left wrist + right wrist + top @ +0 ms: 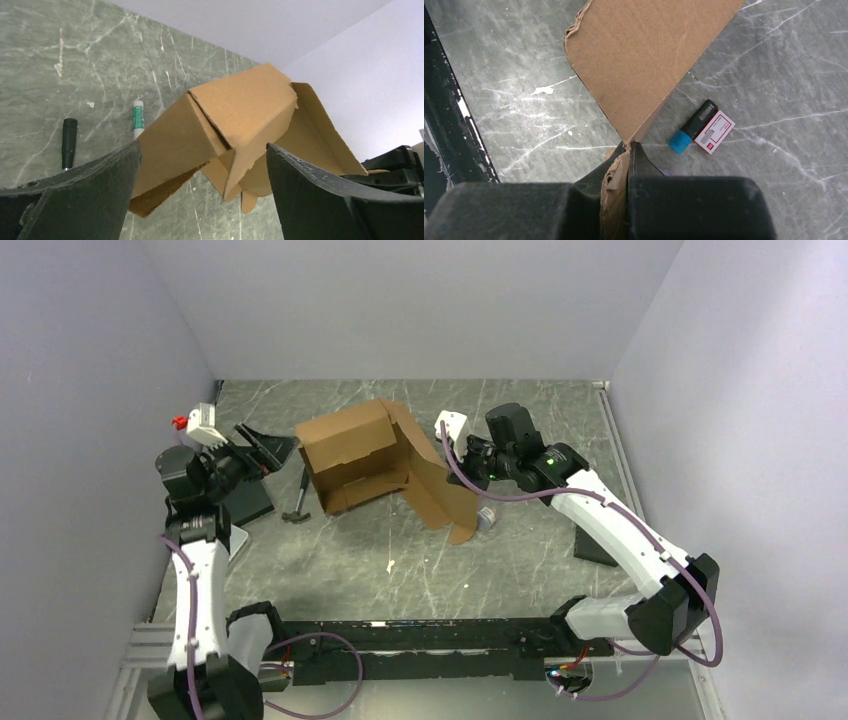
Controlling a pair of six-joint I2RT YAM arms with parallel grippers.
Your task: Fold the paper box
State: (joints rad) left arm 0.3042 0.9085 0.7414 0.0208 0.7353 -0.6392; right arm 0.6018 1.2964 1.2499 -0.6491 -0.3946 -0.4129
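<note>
Paper box [370, 455]: partly formed and standing on the worktop [420, 570], with one long flap hanging loose on its right side.

Right fingers [640, 165]: pressed together on the ragged corner of that flap, a thin pinch at the very edge.

Left fingers [100, 190]: spread wide just left of the box, facing it and gripping nothing.

Risks, as judged:
- The pinch sits on frayed cardboard. A hard pull could tear the corner or let it slip free.
- Nothing braces the box on its left. Swinging the flap may drag or tip the whole box.
- A blue-capped marker [691, 127] lies just right of the flap and could be swept aside.
</note>
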